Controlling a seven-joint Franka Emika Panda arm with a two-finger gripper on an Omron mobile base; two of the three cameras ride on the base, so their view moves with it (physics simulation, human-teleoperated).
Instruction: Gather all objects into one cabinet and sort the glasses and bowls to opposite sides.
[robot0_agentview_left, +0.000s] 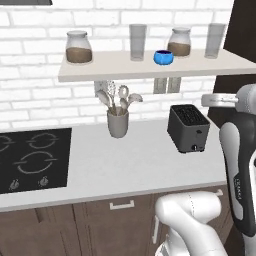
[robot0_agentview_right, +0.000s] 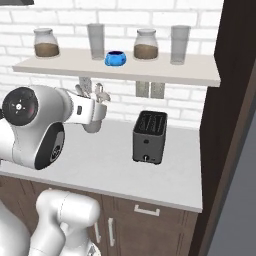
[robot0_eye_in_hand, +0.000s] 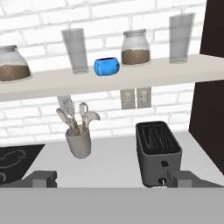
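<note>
Left base view: blue bowl (robot0_agentview_left: 163, 57) sits on the shelf (robot0_agentview_left: 100, 70) between 2 tumblers, left glass (robot0_agentview_left: 138, 42) and right glass (robot0_agentview_left: 215, 40). Right base view: same lineup above the toaster (robot0_agentview_right: 149, 136). Hand view: gripper (robot0_eye_in_hand: 111, 178) spread wide, holding nothing, pointed toward the toaster and utensil cup (robot0_eye_in_hand: 79, 141).

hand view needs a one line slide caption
Open gripper faces a shelf holding two tumblers, a blue bowl and two jars.
</note>
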